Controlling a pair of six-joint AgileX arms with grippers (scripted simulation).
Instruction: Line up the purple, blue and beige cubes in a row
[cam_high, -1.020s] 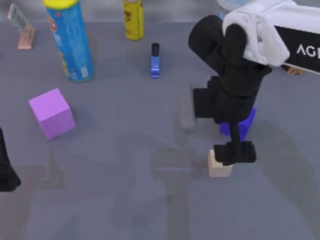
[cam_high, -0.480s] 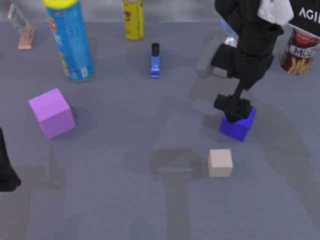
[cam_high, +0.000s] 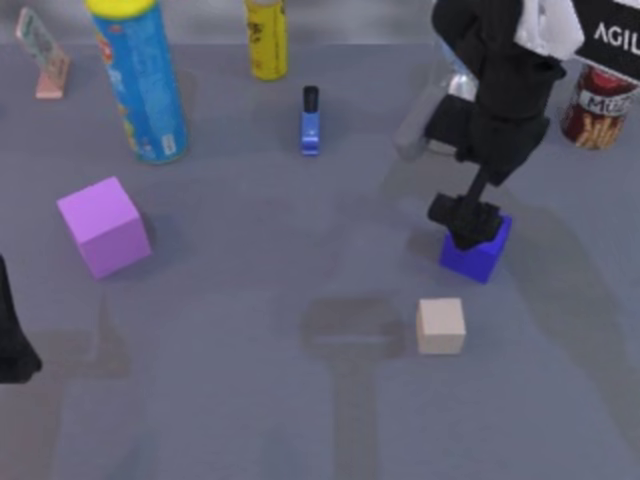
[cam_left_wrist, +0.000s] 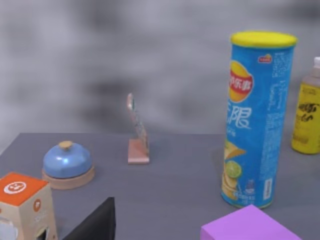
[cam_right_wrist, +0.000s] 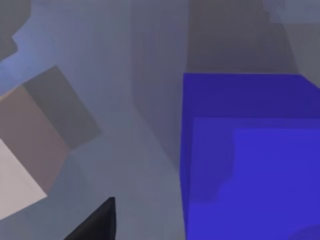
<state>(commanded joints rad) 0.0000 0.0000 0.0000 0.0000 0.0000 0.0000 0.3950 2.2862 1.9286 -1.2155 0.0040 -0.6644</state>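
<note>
Grey tabletop. Large light purple matte cube at left. Mid-sized deep blue matte cube at right, right arm's black tool over its top. Small pale beige matte cube near the blue one, apart. Left arm's tool at left edge.

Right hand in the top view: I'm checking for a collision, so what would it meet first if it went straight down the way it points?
Most likely the blue cube: the right hand hangs over its top, though how high above remains unclear.
</note>
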